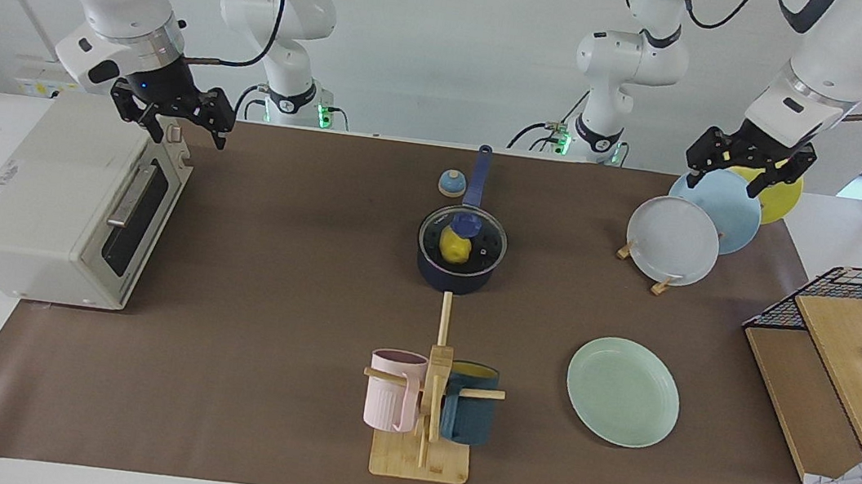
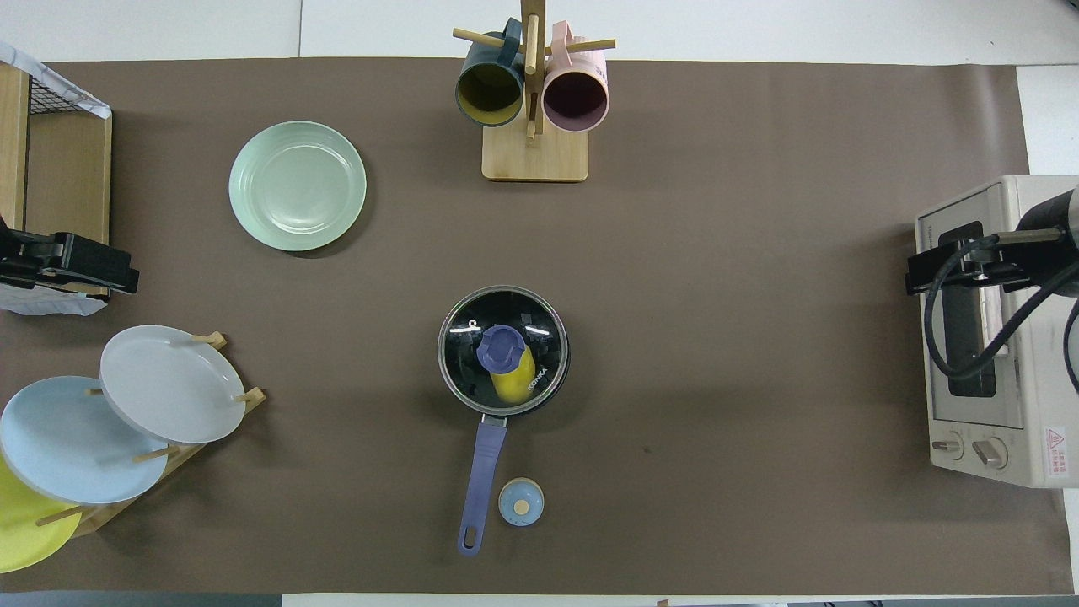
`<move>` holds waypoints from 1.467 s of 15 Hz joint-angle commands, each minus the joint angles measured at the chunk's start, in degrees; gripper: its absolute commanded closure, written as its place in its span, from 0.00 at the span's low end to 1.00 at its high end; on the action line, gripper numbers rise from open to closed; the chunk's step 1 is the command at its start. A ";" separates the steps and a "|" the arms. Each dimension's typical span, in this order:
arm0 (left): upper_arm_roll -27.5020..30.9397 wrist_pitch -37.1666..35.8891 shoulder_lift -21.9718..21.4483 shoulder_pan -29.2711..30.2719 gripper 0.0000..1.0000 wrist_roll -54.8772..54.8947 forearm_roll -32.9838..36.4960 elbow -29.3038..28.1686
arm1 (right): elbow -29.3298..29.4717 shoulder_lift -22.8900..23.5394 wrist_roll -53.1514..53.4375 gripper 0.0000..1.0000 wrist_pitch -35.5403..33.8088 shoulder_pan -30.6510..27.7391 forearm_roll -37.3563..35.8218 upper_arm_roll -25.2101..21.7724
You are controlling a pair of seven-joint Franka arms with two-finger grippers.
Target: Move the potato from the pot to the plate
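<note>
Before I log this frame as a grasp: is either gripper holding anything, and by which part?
Nothing is held. The left gripper hangs over the plate rack, the right gripper over the toaster oven, both open.

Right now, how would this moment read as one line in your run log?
potato: in pot, glass lid on | plate: bare | left gripper: over plate rack, jaws open | right gripper: over toaster oven, jaws open
</note>
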 commanded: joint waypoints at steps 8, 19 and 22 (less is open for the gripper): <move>-0.55 -0.04 -0.92 0.53 0.00 -0.37 0.25 -0.95 | -0.19 -0.24 -0.79 0.00 -1.81 -0.41 0.43 1.27; -0.55 -0.04 -0.92 0.53 0.00 -0.37 0.33 -0.95 | 1.83 6.77 22.99 0.00 7.04 2.30 -0.01 23.77; -0.55 -0.04 -0.92 0.53 0.00 -0.37 0.25 -0.95 | 5.84 13.26 28.28 0.00 10.58 9.93 -0.98 24.13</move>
